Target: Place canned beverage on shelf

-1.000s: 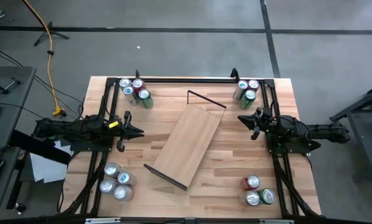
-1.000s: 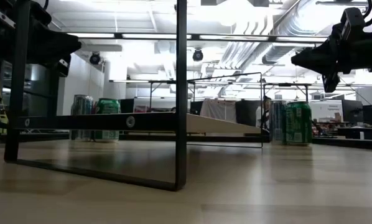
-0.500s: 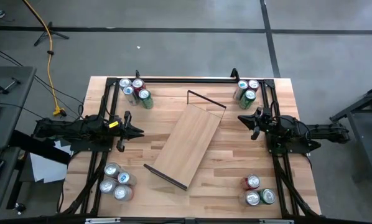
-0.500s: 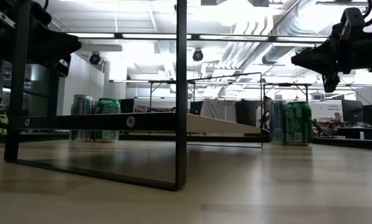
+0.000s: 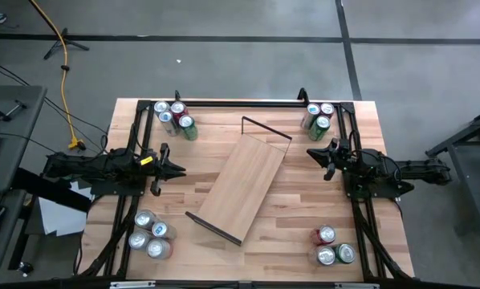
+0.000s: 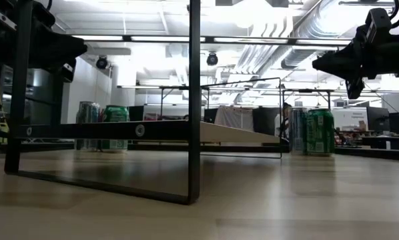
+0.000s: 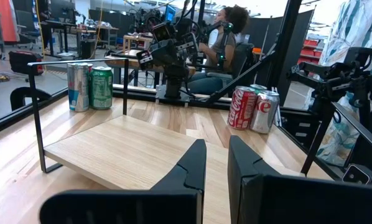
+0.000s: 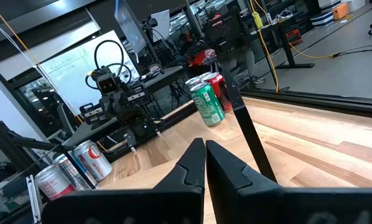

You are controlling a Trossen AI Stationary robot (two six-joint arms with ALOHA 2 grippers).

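My left claw [image 7: 216, 163] hangs slightly parted, my right claw [image 8: 204, 163] nearly clenched, both empty. Cans [image 5: 152, 234] look light, slippery; grasp mid-body for the shelf [image 5: 242, 189].

The flat light-wood shelf board with dark metal end rails [image 5: 244, 181] is lying diagonally mid-table, blocking the centre; clusters of upright drink cans [image 5: 174, 117] are crowding all four corners, leaving bare plank lanes between.

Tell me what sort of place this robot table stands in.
Most likely a robotics lab or workshop: bare ceiling ducts overhead, more work tables beyond, a whiteboard, and a seated person among equipment. Both arms wait beside the shelf.
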